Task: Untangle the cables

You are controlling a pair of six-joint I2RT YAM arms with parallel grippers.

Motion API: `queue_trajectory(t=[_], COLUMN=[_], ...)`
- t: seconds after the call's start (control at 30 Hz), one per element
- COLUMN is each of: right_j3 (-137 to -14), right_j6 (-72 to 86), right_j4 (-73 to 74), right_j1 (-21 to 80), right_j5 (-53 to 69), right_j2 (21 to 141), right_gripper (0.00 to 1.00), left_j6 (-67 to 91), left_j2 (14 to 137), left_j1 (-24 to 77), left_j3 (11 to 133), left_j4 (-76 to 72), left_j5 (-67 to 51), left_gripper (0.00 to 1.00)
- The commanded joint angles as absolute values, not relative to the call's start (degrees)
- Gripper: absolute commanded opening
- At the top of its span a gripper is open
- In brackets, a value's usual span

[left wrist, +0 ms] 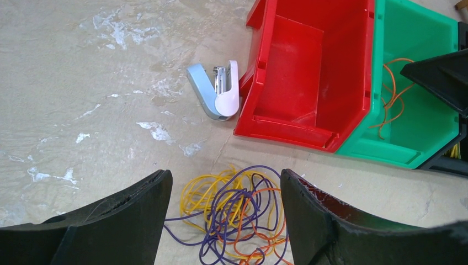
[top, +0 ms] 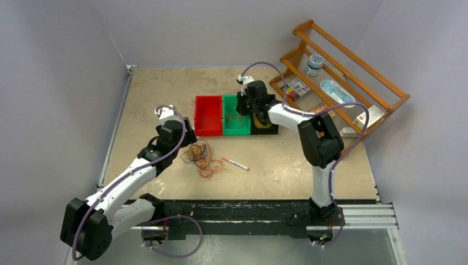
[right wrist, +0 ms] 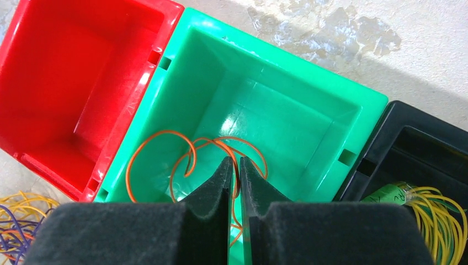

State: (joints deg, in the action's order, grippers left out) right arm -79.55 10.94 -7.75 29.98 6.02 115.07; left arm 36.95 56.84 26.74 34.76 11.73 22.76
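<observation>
The cables (top: 201, 154) lie as a loose tangle of yellow, purple and orange strands on the table in front of the red bin. My left gripper (top: 187, 135) hovers just over the tangle. In the left wrist view its jaws (left wrist: 225, 174) stand wide open, with the tangle (left wrist: 237, 215) between and below them, untouched. My right gripper (top: 243, 107) hangs over the green bin (right wrist: 309, 72). Its jaws (right wrist: 234, 161) are parted by a narrow crack. One orange cable (right wrist: 160, 132) lies looped in that bin, and a strand runs loosely through the crack.
The red bin (top: 208, 115), green bin (top: 236, 126) and black bin (top: 265, 130) stand side by side. A yellow coil (right wrist: 441, 215) lies in the black one. A stapler (left wrist: 218, 91) sits left of the red bin, a pen (top: 236, 163) right of the tangle. A wooden rack (top: 342, 83) stands at the back right.
</observation>
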Motion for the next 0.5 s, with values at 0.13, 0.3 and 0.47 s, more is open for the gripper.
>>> queue_trajectory(t=[0.13,0.3,0.47], right_j3=[-83.4,-85.8,-86.9], right_j6=[8.4,7.1,6.1], right_j4=[-8.7,-8.4,-8.9], right_j1=[30.7,31.4,31.4], right_j5=[4.4,-3.0,-7.7], right_j2=[115.7,116.0,115.7], right_gripper=[0.15,0.15,0.17], left_j6=[38.2,37.9,37.8], left_j2=[57.8,58.4,58.5], left_j1=[26.5,26.5,26.5], left_j3=[35.6,35.7,35.7], left_j4=[10.5,10.6,10.8], left_j5=[22.0,21.6,21.2], left_gripper=[0.71,0.71,0.71])
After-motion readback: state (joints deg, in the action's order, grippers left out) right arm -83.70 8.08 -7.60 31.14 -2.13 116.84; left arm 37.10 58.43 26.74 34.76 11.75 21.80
